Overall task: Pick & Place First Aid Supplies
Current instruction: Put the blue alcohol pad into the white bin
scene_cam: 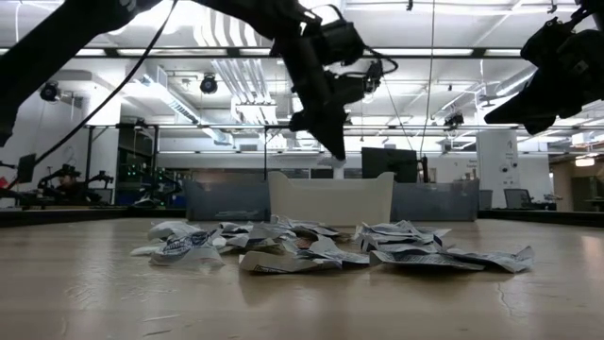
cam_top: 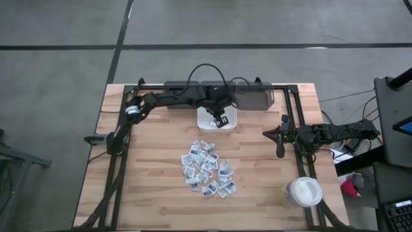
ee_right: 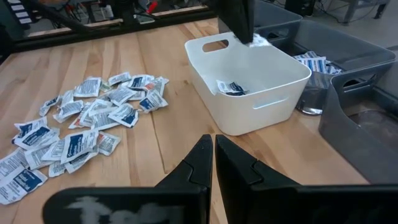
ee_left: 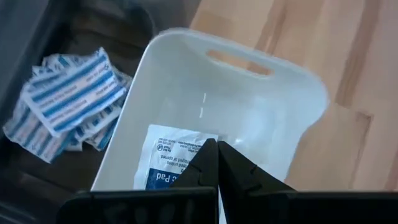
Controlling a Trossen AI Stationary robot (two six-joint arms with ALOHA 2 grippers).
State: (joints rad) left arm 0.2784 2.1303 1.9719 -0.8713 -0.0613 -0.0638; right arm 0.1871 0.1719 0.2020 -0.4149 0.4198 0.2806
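The heap of small flat white sachets with blue-grey print (scene_cam: 311, 247) lay nearest, in the middle of the pale wooden table (cam_top: 154, 187), well apart from every edge. Behind it stood the white plastic bin with handle slots (ee_right: 261, 106). The left gripper (ee_left: 214, 146) hung over that bin, its two dark fingers pressed together, and it seemed to pinch one white sachet (ee_left: 165, 158) at the tips. One more sachet lay on the bin's floor.

To do this step well, the claw should probably be over the middle of the bin, away from the white walls, before it lets go, so the sachet falls inside. It looked close to that spot. The dark grey bins (cam_top: 257, 96) sat just behind the white one, so a drop too far back might land there.

The right gripper (ee_right: 213, 143) waited at the right side, shut on nothing. A round white lidded tub (cam_top: 302, 191) stood near the front right edge, clear of the path between heap and bin
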